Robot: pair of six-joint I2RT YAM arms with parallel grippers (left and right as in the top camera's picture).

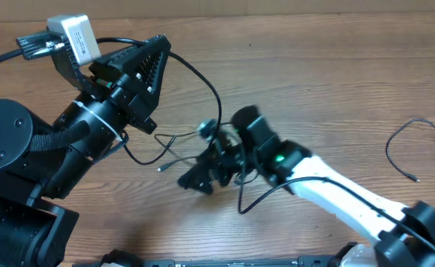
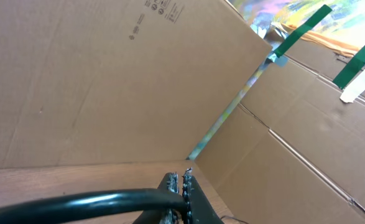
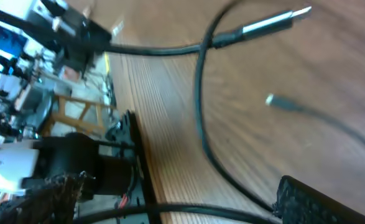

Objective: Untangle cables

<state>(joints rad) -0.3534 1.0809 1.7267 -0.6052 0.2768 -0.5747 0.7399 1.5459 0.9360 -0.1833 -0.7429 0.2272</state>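
Fingers of the right gripper (image 1: 195,178) are spread wide and low over the table (image 1: 313,74). They sit right by the knot of cables (image 1: 169,144) in the middle, and nothing is in them. A small plug tip (image 1: 160,169) lies just beside them. Off to the right, well apart, one loose cable (image 1: 419,120) lies alone and looks free.

From the knot, the lifted cable (image 1: 211,85) climbs up and back to the left gripper (image 2: 178,182). That gripper is pinched shut on it, up in the air. Behind it stands a cardboard wall (image 2: 107,81).

I think the step now is pulling this one cable out of the knot. Next, the right gripper should go down on a different cable in the knot and close. That would hold the knot in place while the left gripper pulls. It must not grab the lifted cable too.
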